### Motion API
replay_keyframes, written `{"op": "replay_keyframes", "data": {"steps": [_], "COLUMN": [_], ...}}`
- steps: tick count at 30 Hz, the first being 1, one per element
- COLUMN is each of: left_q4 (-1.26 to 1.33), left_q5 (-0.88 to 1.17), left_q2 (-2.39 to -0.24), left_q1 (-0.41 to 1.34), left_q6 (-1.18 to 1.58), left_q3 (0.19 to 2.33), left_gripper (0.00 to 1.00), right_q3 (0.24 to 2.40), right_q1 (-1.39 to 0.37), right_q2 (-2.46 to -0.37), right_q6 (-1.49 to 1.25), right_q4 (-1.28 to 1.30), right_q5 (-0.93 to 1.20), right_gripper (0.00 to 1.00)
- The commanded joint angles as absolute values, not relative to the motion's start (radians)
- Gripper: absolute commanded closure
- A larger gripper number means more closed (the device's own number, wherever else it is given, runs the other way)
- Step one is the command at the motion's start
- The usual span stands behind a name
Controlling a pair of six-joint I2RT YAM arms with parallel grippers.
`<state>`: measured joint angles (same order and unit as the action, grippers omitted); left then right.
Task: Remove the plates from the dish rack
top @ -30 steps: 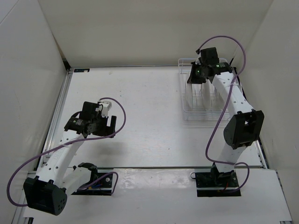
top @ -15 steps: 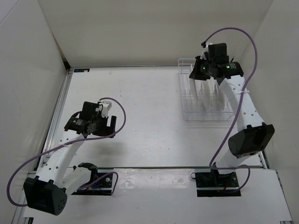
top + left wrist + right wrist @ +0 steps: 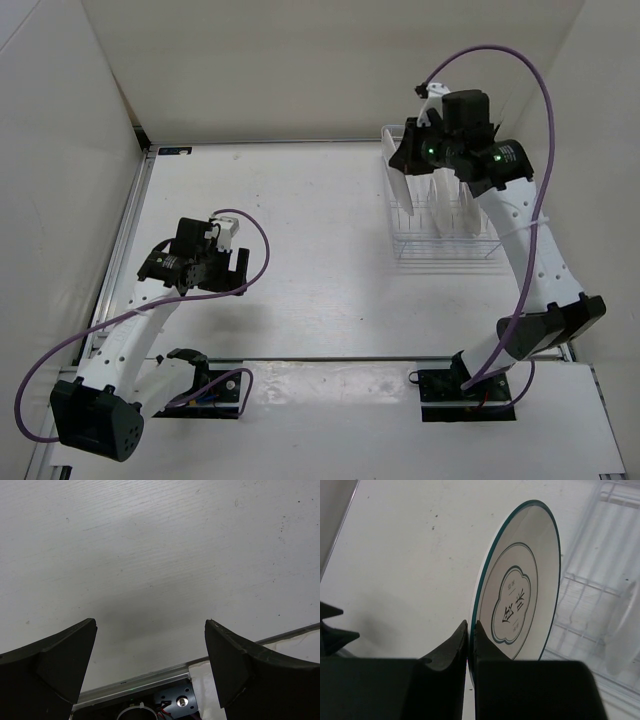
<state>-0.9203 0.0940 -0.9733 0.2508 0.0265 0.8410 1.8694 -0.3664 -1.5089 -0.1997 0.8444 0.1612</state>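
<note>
Right gripper (image 3: 470, 625) pinches a green-rimmed round white plate (image 3: 520, 590) beside the white wire rack (image 3: 592, 587); left gripper (image 3: 150, 625) gapes wide.

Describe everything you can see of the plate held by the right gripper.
The plate is round, white and glossy, like glazed ceramic, with a thin dark green line around its rim. The face in view carries a scalloped green outline around printed characters, likely a maker's mark. It stands on edge, pinched at the rim by the shut right gripper, with the dish rack beside it. Nothing else visibly touches it.
</note>
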Motion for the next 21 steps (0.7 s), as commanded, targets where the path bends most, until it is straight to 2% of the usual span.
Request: {"op": "replay_keyframes", "data": {"steps": [1, 4, 6, 12, 21], "left_q4": [-0.923, -0.930, -0.931, -0.934, -0.940], "left_q5": [0.115, 0.114, 0.115, 0.109, 0.106], "left_q2": [-0.971, -0.974, -0.979, -0.988, -0.989], "left_q1": [0.250, 0.249, 0.249, 0.250, 0.250], "left_q6": [0.028, 0.028, 0.029, 0.028, 0.034], "left_q3": [0.881, 0.884, 0.887, 0.888, 0.897], "left_gripper": [0.00, 0.00, 0.00, 0.00, 0.00], "right_q3": [1.888, 1.885, 1.885, 1.806, 1.625], "right_q1": [-0.457, -0.558, -0.648, -0.777, -0.888], "right_q2": [-1.477, -1.505, -1.545, -1.591, -1.629], "right_q6": [-0.157, -0.111, -0.077, -0.060, -0.106], "right_q4": [0.821, 0.853, 0.886, 0.865, 0.710], "right_q5": [0.155, 0.056, -0.091, -0.309, -0.462], "right_gripper": [1.00, 1.00, 1.00, 1.00, 1.00]}}
